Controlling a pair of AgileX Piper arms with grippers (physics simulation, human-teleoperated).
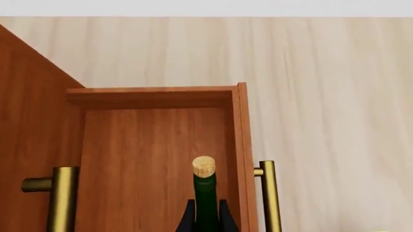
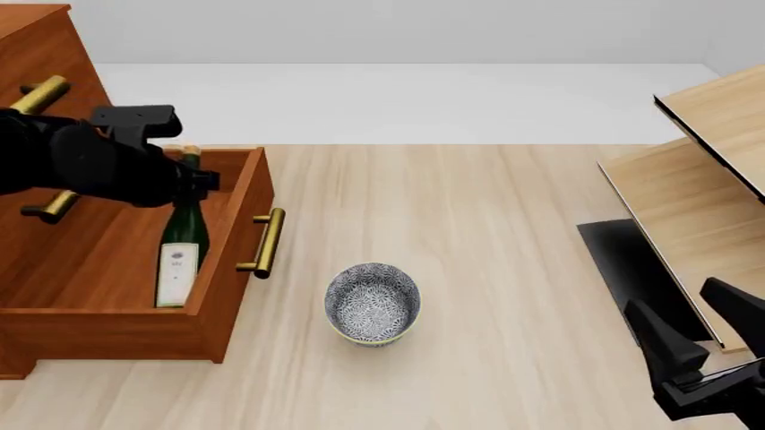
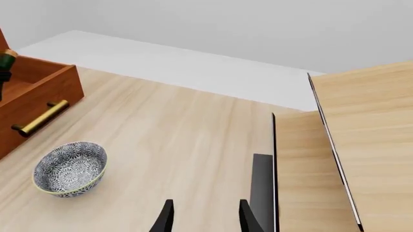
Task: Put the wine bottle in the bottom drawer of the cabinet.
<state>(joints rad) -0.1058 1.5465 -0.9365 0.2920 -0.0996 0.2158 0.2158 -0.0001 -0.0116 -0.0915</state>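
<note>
One wine bottle [image 2: 179,251] stands in the open bottom drawer [image 2: 227,269] of the cabinet [image 2: 36,54], its neck clamped by the left gripper [image 1: 206,215], one patterned bowl [image 2: 373,302] sits nearby, and the right gripper [image 3: 203,217] hangs parted and empty (both grippers partly cut off).

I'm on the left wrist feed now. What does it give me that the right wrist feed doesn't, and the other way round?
Left wrist only: an upper handle on the cabinet.
Right wrist only: the open right gripper, the patterned bowl, and the pale shelf unit.
Both: the left gripper shut on the wine bottle, the bottom drawer, pulled open, its brass handle, and the table.
</note>
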